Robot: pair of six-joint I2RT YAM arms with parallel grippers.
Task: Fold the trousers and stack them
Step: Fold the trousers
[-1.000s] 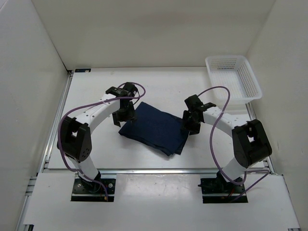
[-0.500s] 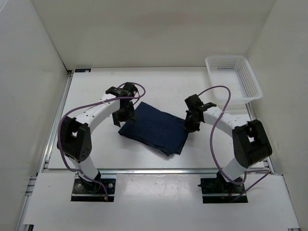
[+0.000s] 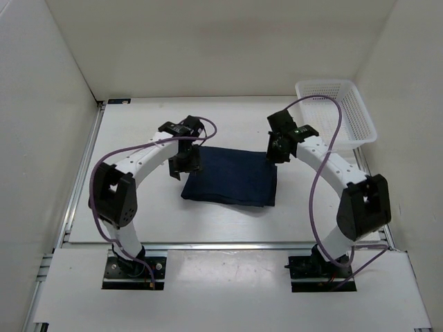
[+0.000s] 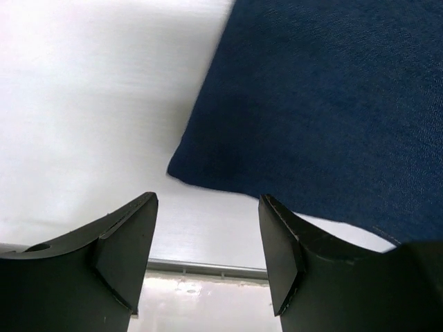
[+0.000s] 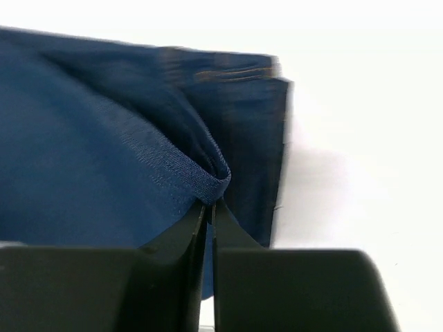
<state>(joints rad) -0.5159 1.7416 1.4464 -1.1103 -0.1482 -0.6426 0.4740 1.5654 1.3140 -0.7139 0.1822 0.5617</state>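
Observation:
The trousers [image 3: 232,178] lie folded into a dark navy rectangle in the middle of the table. My right gripper [image 3: 275,153] is shut on a pinched fold of their cloth at the far right corner; in the right wrist view the fold [image 5: 208,181] bulges above the closed fingertips, with tan stitching at the stacked edges. My left gripper [image 3: 184,166] is open and empty at the left edge of the trousers. In the left wrist view the trousers [image 4: 325,104] fill the upper right, and the fingers [image 4: 124,242] frame bare table just off their corner.
A white plastic basket [image 3: 335,112] stands at the back right corner. White walls enclose the table on three sides. A metal rail [image 3: 228,245] runs along the table's near edge. Purple cables loop over both arms.
My right gripper has moved away toward the back, pulling the trousers' right corner with it. The trousers turned from a slanted lie to square. My left gripper shifted slightly right.

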